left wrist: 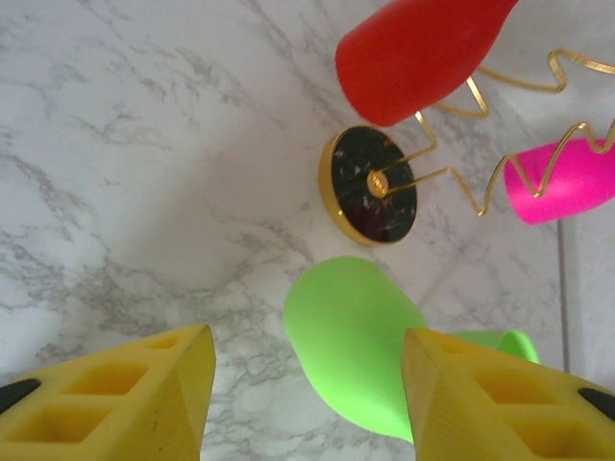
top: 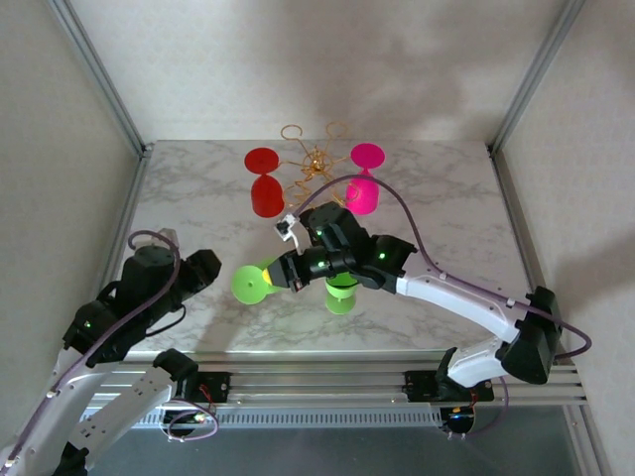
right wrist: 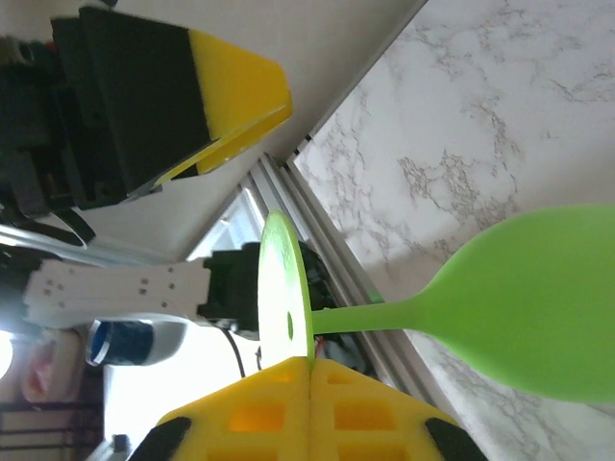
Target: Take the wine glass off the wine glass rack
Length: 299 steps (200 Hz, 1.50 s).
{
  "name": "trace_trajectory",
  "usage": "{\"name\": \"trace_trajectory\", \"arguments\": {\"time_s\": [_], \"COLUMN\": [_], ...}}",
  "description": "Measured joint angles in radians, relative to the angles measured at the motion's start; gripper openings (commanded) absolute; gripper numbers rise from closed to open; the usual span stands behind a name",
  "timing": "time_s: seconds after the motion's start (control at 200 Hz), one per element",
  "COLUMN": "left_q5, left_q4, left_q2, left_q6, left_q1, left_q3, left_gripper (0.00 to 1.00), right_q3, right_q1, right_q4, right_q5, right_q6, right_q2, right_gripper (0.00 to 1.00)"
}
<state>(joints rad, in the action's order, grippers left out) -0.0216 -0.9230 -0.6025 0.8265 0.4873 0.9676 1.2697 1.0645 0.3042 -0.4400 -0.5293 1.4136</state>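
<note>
Right gripper (top: 273, 276) had the green wine glass (top: 250, 284) pinched by its foot, lying sideways above the marble table (top: 184, 198), just on the near side of the gold wine glass rack (top: 314, 164). The red glass (top: 264, 188) hung off the rack's left and the pink glass (top: 364, 186) off its right.

red glass (left wrist: 413, 58) cropped at 1 o'clock, pink glass (left wrist: 562, 182) at 3 o'clock, green glass (left wrist: 351, 336) partly behind yellow finger (left wrist: 500, 403)

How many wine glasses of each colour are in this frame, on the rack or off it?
Red wine glass: 1
Pink wine glass: 1
Green wine glass: 2
Total: 4
</note>
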Motion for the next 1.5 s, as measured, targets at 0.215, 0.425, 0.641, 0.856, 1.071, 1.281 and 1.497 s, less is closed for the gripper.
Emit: {"name": "trace_trajectory", "arguments": {"time_s": [0.215,0.425,0.641,0.856,1.071,1.281,1.497], "left_q5": [0.026,0.061,0.098,0.146,0.207,0.261,0.300], "left_q4": [-0.044,-0.050,-0.051,-0.051,-0.053,-0.067,-0.071], "left_q2": [0.004,0.005,-0.007,-0.033,-0.065,-0.079,-0.097], "left_q6": [-0.009,-0.011,-0.011,-0.012,-0.015,-0.015,-0.015], "left_q1": [0.000,0.000,0.000,0.000,0.000,0.000,0.000], "left_q3": [-0.014,-0.042,-0.047,-0.047,-0.047,-0.047,-0.047], "left_gripper": [0.56,0.56,0.56,0.55,0.56,0.56,0.55], "right_q3": [-0.023,-0.099,-0.176,-0.209,-0.217,-0.253,-0.278], "right_q1": [0.043,0.082,0.110,0.140,0.196,0.241,0.276], "right_q4": [-0.015,-0.044,-0.102,-0.146,-0.173,-0.214,-0.268], "right_q5": [0.087,0.189,0.274,0.357,0.478,0.612,0.726], "right_q6": [0.125,0.230,0.305,0.360,0.436,0.509,0.573], "right_q2": [0.015,0.016,0.016,0.014,0.012,0.003,0.004], "right_gripper": [0.00,0.00,0.00,0.00,0.00,0.00,0.00]}}
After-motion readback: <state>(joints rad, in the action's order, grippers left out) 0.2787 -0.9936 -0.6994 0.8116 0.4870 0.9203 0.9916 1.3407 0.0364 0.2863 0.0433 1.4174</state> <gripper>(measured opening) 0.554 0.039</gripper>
